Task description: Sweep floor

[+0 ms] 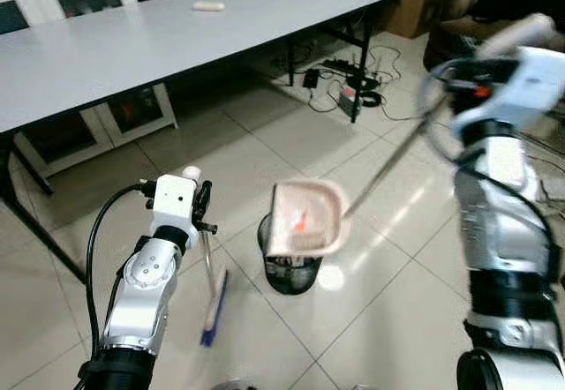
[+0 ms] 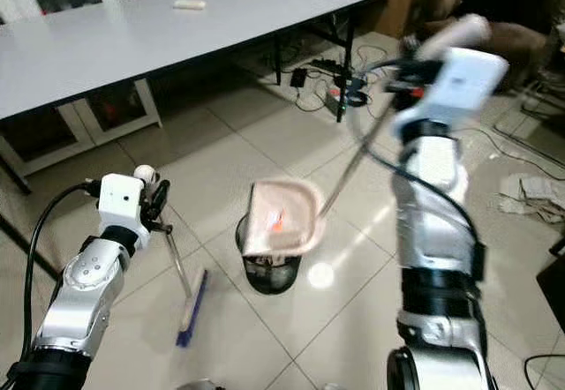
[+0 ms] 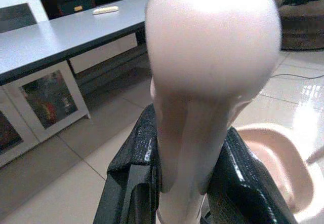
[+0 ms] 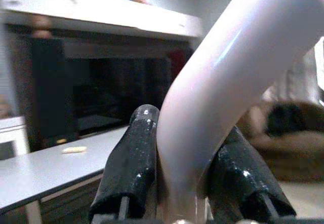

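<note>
— Where is the broom?

— The left gripper (image 1: 201,203) pinches the pale handle of the broom (image 1: 210,295) between its black fingers (image 3: 132,178); the blue brush head rests on the tiled floor (image 1: 388,302), just beside the black wire wastebasket (image 1: 291,271).

— And the dustpan?

— The pink dustpan (image 1: 305,218) is tilted over the wastebasket's mouth, with something orange in it, possibly a scrap, though it is too small to tell. Its long handle slants up to the right gripper (image 4: 185,176), whose fingers (image 4: 131,163) press on the handle's curved end.

— What else is around?

— A long white table (image 1: 132,41) with a small white object (image 1: 208,5), and cables (image 1: 349,81) on the floor beyond it.
</note>
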Robot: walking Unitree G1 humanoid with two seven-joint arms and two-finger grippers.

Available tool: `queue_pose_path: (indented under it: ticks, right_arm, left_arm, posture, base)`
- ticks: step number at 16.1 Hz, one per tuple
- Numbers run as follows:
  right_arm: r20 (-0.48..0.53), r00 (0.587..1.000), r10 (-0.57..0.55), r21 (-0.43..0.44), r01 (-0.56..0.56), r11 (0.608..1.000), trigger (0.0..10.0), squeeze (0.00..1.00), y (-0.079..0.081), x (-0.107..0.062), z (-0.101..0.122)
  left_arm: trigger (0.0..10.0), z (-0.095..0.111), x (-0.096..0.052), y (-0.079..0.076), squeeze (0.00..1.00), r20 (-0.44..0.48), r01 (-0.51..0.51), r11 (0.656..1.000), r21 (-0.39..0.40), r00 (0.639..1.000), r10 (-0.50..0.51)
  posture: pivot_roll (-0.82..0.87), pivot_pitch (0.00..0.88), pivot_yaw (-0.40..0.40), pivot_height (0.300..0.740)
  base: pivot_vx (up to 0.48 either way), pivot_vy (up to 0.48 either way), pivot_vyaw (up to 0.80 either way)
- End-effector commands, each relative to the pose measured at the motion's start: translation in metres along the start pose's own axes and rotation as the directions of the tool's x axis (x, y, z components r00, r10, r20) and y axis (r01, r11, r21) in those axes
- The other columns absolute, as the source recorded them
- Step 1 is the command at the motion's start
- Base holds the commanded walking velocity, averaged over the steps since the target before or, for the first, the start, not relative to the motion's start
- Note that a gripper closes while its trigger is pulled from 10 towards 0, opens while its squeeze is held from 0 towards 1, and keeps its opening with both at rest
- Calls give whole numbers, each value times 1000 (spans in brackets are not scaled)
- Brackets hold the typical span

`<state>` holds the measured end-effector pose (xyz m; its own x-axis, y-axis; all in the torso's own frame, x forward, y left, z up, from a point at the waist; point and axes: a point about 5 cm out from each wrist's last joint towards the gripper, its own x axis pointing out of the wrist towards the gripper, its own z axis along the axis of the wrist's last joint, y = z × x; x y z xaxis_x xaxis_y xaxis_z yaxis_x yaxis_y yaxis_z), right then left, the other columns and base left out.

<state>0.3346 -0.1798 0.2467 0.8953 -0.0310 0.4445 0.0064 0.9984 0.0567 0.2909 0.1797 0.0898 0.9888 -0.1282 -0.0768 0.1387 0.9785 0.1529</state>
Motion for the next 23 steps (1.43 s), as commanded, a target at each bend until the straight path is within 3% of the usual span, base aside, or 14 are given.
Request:
queue_pose_path:
  ticks: [1, 4, 5, 7, 8, 10, 13, 15, 17, 18, 20, 21, 23]
  right_arm:
    - [81, 993, 91, -58, -86, 995, 10000, 0, 15, 8, 10]
    - [117, 958, 260, -132, -245, 961, 10000, 0, 51, 13, 4]
    - [133, 926, 354, -139, -336, 931, 10000, 0, 70, 10, -1]
    - [146, 885, 443, -164, -420, 893, 10000, 0, 86, 4, -7]
    - [150, 853, 501, -189, -472, 861, 10000, 0, 97, -1, -11]
    - [130, 757, 640, -306, -584, 752, 10000, 0, 120, -17, -20]
    - [118, 688, 716, -356, -644, 677, 10000, 0, 131, -29, -28]
    - [130, 672, 730, -383, -645, 662, 10000, 0, 133, -31, -28]
    - [163, 667, 727, -402, -628, 666, 10000, 0, 132, -28, -21]
    - [191, 691, 697, -399, -594, 698, 10000, 0, 127, -23, -15]
    - [281, 767, 577, -314, -495, 811, 10000, 0, 113, -10, 5]
    - [310, 817, 486, -224, -434, 873, 10000, 0, 104, 0, 18]
    - [369, 871, 325, -120, -302, 946, 10000, 0, 83, 10, 44]
  left_arm:
    - [10000, 8, 5, 1, 0, 27, -8, 1000, 19, 1000, 7]
    - [10000, 9, 5, 0, 0, 28, -6, 1000, 23, 1000, 6]
    - [10000, 8, 4, 1, 0, 26, -11, 1000, 26, 1000, 10]
    - [10000, 7, 5, 2, 0, 25, -14, 1000, 27, 1000, 13]
    - [10000, 7, 6, 2, 0, 24, -14, 1000, 27, 1000, 13]
    - [10000, 7, 7, 0, 0, 26, -7, 1000, 29, 1000, 7]
    - [10000, 8, 7, -2, 0, 27, -2, 1000, 29, 1000, 1]
    - [10000, 7, 5, -3, 0, 25, -2, 1000, 30, 1000, 2]
    - [10000, 7, 5, -3, 0, 25, -4, 1000, 30, 1000, 4]
    - [10000, 6, 5, -3, 0, 25, -3, 1000, 30, 1000, 3]
    - [10000, 6, 4, -3, 0, 24, -5, 1000, 30, 1000, 4]
    - [10000, 6, 3, -2, 0, 25, -10, 999, 34, 1000, 10]
    - [10000, 8, 4, 4, 0, 26, -32, 996, 79, 999, 30]
  posture:
    - [-11, 0, 46, 740]
    - [0, 0, 36, 740]
    - [5, 0, 31, 740]
    - [5, 0, 31, 740]
    - [4, 0, 33, 740]
    - [3, 0, 31, 740]
    - [3, 0, 28, 740]
    - [3, 0, 26, 740]
    - [2, 0, 27, 740]
    - [1, 0, 27, 740]
    - [0, 0, 26, 740]
    - [-3, 0, 27, 740]
    - [-12, 0, 37, 740]
  base:
    - [0, 0, 0]
    - [0, 0, 0]
    - [0, 0, 0]
    - [0, 0, 0]
    - [0, 0, 0]
    - [0, 0, 0]
    - [0, 0, 0]
    - [0, 0, 0]
    - [0, 0, 0]
    - [0, 0, 0]
    - [0, 0, 0]
    - [0, 0, 0]
    - [0, 0, 400]
